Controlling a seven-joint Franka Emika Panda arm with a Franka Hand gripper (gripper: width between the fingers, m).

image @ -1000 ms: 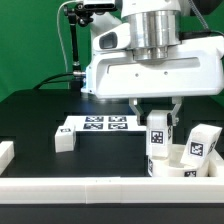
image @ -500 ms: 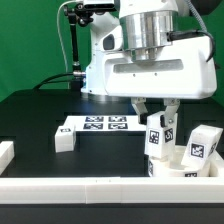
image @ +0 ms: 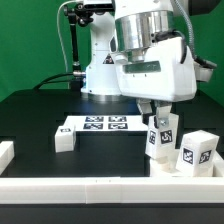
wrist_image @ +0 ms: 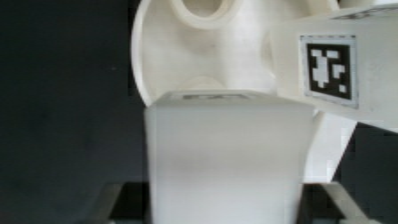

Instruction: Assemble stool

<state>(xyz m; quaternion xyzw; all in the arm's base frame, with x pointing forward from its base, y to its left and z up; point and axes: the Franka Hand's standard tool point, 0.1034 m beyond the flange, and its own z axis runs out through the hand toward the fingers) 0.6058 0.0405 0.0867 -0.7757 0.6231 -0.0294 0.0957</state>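
Note:
My gripper (image: 160, 113) is shut on a white stool leg (image: 160, 134) with black-and-white tags. It holds the leg slightly tilted over the round rimmed disc (image: 172, 167) at the exterior view's right. A second leg (image: 195, 152) stands on the disc just right of the held one. A third leg (image: 65, 140) lies by the marker board's left end. In the wrist view the held leg (wrist_image: 228, 150) fills the middle between the fingers (wrist_image: 125, 205) of my gripper (wrist_image: 228, 208). The disc (wrist_image: 187, 60) and the tagged second leg (wrist_image: 331, 68) lie beyond it.
The marker board (image: 102, 124) lies flat on the black table behind the disc. A long white border rail (image: 90, 189) runs along the front edge, and a short piece (image: 5, 155) sits at the exterior view's left. The robot base (image: 100, 60) stands behind.
The wrist has turned. The held leg stays at the same spot over the disc.

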